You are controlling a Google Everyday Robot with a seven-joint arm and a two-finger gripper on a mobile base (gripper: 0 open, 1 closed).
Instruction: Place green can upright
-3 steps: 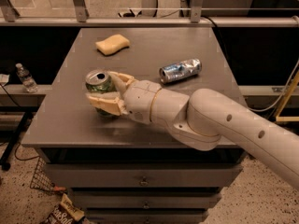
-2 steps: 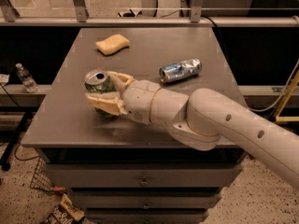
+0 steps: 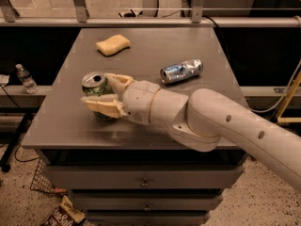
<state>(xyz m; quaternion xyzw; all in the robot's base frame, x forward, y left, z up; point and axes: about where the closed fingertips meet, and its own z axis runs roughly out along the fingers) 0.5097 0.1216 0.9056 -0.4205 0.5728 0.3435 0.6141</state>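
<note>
Green and white mottling is seen on the green can, which stands upright on the near-left part of the grey table, its silver top with the pull-tab opening turned upward. The gripper is found at the can, carried in from the right on the pale arm. One finger is at the far side of the can and the other at its near side, but the can is no longer clasped between them. Whether the base rests fully on the table cannot be told, since the lower part is hidden by the near finger. The main part of the task is judged to be done, as the can is upright. What is left, by this judgement, is for the gripper to be drawn away without the can being tipped. A crushed silver-blue can lies on its side to the right, well apart, and a yellow sponge lies at the far left.
</note>
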